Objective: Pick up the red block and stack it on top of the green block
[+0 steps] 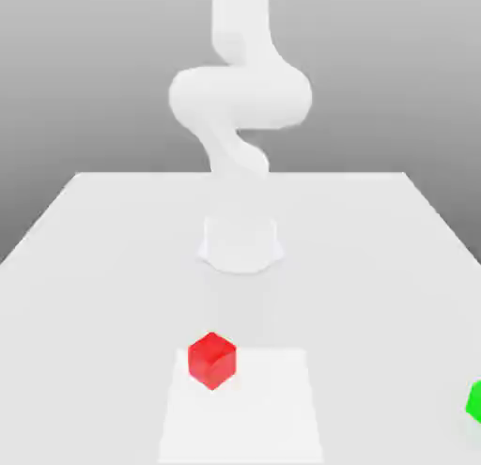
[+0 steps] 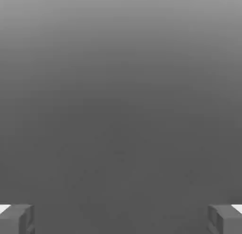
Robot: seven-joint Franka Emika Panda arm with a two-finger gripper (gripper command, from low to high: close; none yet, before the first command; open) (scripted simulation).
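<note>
Gripper [image 2: 121, 220]: fingers wide apart, nothing between them
Red block [image 1: 212, 361]: on the table [image 1: 113, 313], turned corner-on to the exterior view, near the pale patch's [image 1: 249, 416] far edge — a misaligned grasp could catch its corners and twist it loose
Green block [image 1: 475, 402]: cut off at the exterior view's right — careless placing could topple the stack

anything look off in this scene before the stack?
Nothing damaged or spilled. One oddity: the green block is cut off by the frame edge at the exterior view's right, well away from the pale patch where the red block sits. The jaws stand wide open with nothing between them.
</note>
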